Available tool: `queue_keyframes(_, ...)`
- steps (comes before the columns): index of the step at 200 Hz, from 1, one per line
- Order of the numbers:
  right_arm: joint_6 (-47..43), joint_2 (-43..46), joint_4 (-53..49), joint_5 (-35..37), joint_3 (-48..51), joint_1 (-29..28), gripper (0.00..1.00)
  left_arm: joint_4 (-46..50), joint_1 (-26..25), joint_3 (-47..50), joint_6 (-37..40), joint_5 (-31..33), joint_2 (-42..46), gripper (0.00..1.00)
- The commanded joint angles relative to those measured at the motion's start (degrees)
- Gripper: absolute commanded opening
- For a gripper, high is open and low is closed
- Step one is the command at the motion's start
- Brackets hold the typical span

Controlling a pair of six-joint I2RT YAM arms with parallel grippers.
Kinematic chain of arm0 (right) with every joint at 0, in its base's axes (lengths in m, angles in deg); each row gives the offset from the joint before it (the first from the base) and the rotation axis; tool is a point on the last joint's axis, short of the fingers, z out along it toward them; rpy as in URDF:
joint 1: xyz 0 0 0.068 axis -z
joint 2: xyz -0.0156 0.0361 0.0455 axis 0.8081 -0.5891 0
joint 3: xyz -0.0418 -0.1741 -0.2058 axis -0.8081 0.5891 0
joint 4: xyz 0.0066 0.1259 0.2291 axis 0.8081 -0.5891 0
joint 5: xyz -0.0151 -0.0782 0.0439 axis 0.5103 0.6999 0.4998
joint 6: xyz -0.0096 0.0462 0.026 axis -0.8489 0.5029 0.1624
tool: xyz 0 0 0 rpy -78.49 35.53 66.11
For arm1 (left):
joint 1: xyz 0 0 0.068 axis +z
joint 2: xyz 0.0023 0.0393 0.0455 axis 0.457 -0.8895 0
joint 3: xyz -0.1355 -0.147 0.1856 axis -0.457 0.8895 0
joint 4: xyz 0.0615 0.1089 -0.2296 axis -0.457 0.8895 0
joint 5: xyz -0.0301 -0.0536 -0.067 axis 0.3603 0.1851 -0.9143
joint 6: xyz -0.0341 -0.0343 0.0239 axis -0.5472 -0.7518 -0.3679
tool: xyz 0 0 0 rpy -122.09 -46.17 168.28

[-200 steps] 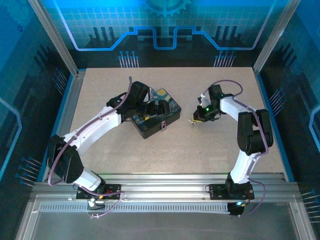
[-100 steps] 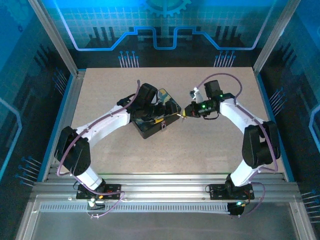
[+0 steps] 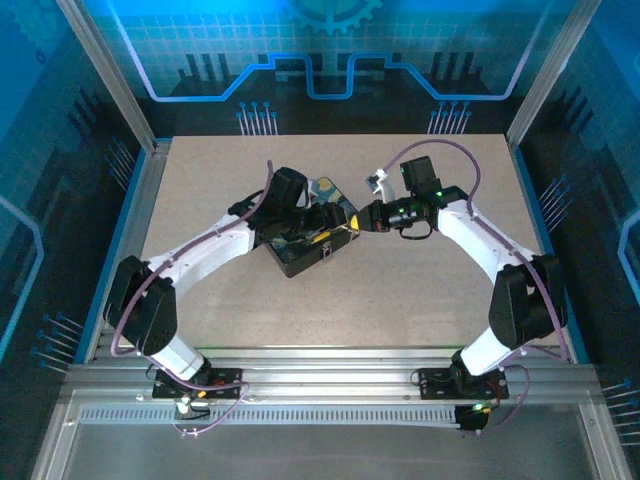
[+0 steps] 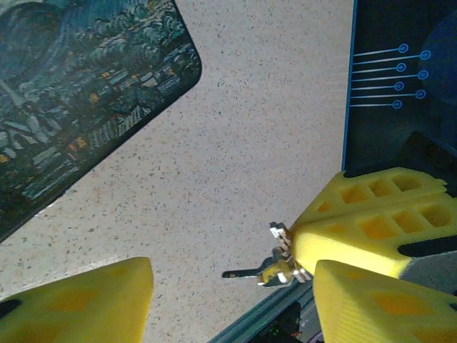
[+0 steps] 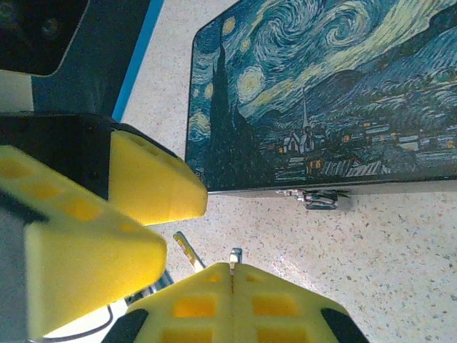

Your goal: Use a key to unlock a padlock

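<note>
Right hand (image 5: 231, 273) clamped on key (image 5: 234, 254), tip protruding, box (image 5: 321, 93) just ahead

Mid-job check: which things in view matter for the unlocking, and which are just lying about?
Job:
- key, pinched in the shut right gripper
- left gripper, open beside it
- silver latch, likely the locking point

Just there:
- painted box
- purple cables
</note>
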Motion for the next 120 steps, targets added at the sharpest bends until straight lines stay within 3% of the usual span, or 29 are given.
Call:
queue_keyframes(1, 0.6, 0.5, 0.2, -2.5, -2.3, -1.5, 0.01, -2.3, 0.7, 1.0, -0.2, -2.6, 2.8, 0.59)
queue_keyframes(48, 1.1, -0.3, 0.3, -2.2, -3.3, -2.5, 0.02, -5.1, 0.8, 2.2, -1.0, -4.6, 2.9, 0.56)
queue_keyframes(120, 1.4, -0.6, 0.7, -2.2, -3.6, -3.2, 0.02, -6.0, 0.9, 2.7, -1.1, -4.9, 2.8, 0.35)
